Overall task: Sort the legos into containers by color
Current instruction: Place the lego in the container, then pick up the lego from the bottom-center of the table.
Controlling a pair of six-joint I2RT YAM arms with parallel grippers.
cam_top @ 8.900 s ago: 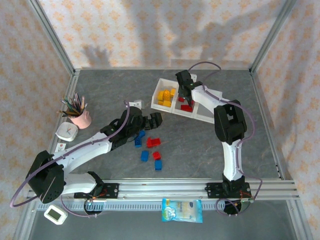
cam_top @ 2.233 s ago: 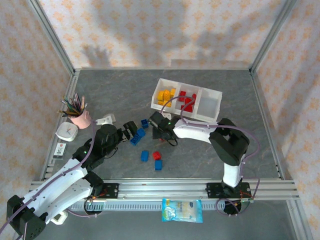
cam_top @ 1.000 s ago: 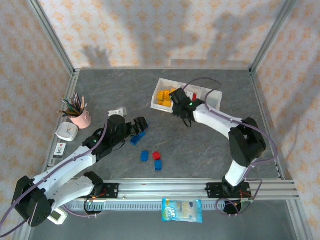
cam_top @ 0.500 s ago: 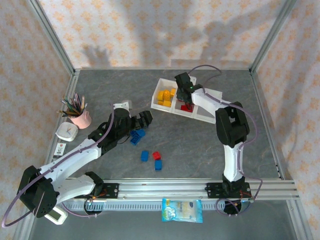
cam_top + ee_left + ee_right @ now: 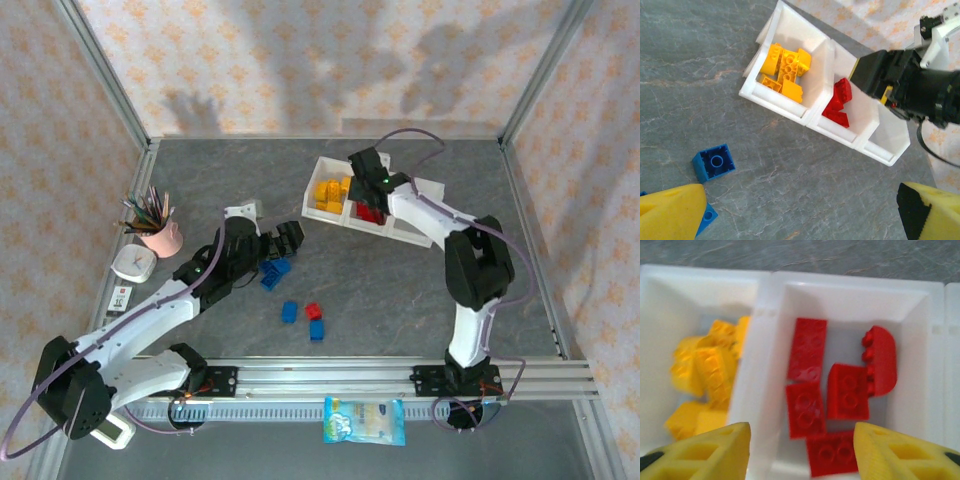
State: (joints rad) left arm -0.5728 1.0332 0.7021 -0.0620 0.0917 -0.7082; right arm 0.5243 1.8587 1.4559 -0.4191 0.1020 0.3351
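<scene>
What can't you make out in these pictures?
- Third tray compartment: left wrist view, partly covered by the right arm; cut off in the right wrist view.
- One blue brick: left wrist view, mostly behind a finger.
- White object near the pink cup: top view, too small to identify.

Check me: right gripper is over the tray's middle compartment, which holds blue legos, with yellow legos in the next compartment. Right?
One slip: the middle compartment holds red legos, not blue. The right wrist view shows the right gripper over it, with yellow legos in the next compartment.
</scene>
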